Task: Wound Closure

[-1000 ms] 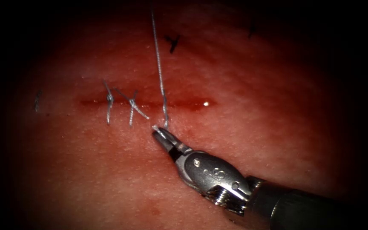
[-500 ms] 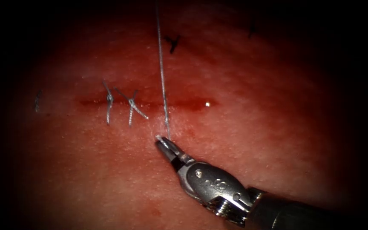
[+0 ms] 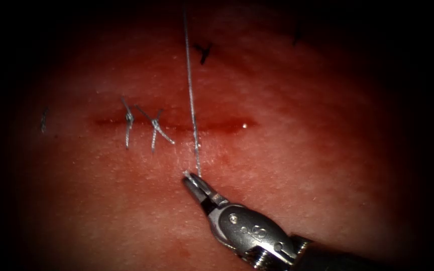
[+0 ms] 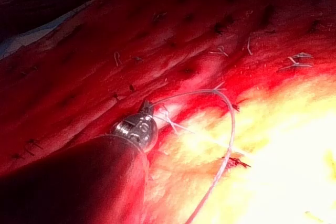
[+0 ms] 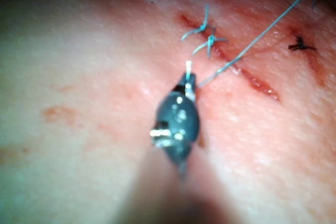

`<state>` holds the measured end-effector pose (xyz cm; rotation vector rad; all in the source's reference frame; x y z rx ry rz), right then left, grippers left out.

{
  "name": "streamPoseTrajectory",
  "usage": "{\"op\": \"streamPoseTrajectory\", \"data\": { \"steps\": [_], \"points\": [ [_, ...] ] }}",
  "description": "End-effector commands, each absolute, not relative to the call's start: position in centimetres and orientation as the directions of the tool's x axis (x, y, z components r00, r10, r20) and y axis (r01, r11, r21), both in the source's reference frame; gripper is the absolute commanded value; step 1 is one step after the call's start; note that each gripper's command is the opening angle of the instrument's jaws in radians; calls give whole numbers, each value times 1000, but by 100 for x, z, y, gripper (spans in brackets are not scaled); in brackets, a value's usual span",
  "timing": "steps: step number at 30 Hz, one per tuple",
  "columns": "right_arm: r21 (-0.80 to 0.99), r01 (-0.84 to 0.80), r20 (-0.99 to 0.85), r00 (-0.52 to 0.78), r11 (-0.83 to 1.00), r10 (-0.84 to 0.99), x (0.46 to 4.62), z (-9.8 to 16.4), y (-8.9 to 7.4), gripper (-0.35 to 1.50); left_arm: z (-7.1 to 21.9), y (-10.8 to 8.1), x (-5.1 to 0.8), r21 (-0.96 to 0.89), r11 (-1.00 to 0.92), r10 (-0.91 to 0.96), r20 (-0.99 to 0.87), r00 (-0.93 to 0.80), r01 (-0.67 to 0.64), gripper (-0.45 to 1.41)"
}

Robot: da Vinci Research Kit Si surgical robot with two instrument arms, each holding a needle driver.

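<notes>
Two knotted stitches (image 3: 141, 123) are seen on the cut (image 3: 177, 123) at its left part. The thread (image 3: 192, 100) is stretched straight across the cut, its near end pinched in the right tool (image 3: 191, 179), jaws pressed together, just below the cut on the tissue (image 3: 302, 160)

**Non-Task Items in View**

Endoscope view: three small dark marks sit on the tissue (image 3: 327, 165). A Y-shaped dark mark (image 3: 203, 50) lies above the cut (image 3: 217, 124). A short dark tick (image 3: 296, 35) lies further right, near the shadowed edge. A dark vertical dash (image 3: 43, 119) lies beyond the cut's left end.

Right wrist view: a dark knot-like mark (image 5: 301, 45) sits beside the cut.

Left wrist view: a pale blue-grey strip of surface (image 4: 26, 38) borders the tissue edge.
</notes>
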<state>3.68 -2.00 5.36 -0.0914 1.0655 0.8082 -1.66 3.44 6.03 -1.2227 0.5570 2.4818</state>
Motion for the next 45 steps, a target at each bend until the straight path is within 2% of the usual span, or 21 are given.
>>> {"op": "streamPoseTrajectory", "data": {
  "steps": [1,4,9,10,16,18,20,22,23,24,25,35,41,45],
  "points": [
    [315,-605,-809,231,732,540,368,535,-191,19,598,336,-175,186,-877,109,-820,-563,-442,-45],
    [352,-553,-814,218,756,538,356,521,-184,73,580,303,-180,147,-890,123,-834,-537,-432,-45],
    [376,-523,-814,209,765,542,341,504,-180,78,559,272,-183,101,-898,143,-854,-500,-428,-45],
    [378,-519,-817,202,767,540,332,496,-175,95,548,257,-185,88,-901,146,-860,-490,-424,-45],
    [395,-511,-820,178,763,544,308,486,-156,111,508,203,-186,48,-911,160,-874,-458,-410,-45],
    [395,-511,-819,181,764,544,305,486,-147,105,492,186,-186,29,-913,170,-879,-446,-407,-45],
    [398,-493,-824,180,774,538,307,487,-135,90,476,167,-187,9,-917,175,-889,-423,-399,-45],
    [400,-457,-834,178,795,522,311,489,-126,46,463,150,-188,-13,-920,183,-899,-399,-392,-45],
    [393,-440,-840,187,808,510,314,491,-120,11,457,141,-189,-21,-922,183,-903,-388,-386,-45],
    [391,-423,-842,196,817,504,317,493,-115,-15,450,130,-189,-37,-926,187,-910,-371,-377,-45],
    [388,-409,-843,205,826,497,321,495,-110,-31,445,123,-189,-46,-929,187,-915,-358,-369,-45],
    [427,-270,-853,197,863,483,377,550,-41,-35,407,74,-183,-126,-952,197,-950,-244,-280,-45],
    [435,-245,-833,255,867,490,402,574,-19,-35,408,69,-188,-129,-961,178,-966,-187,-245,-45],
    [432,-223,-836,266,874,481,418,594,-8,-35,414,50,-206,-175,-958,194,-979,-67,-225,-45]
  ]
}}
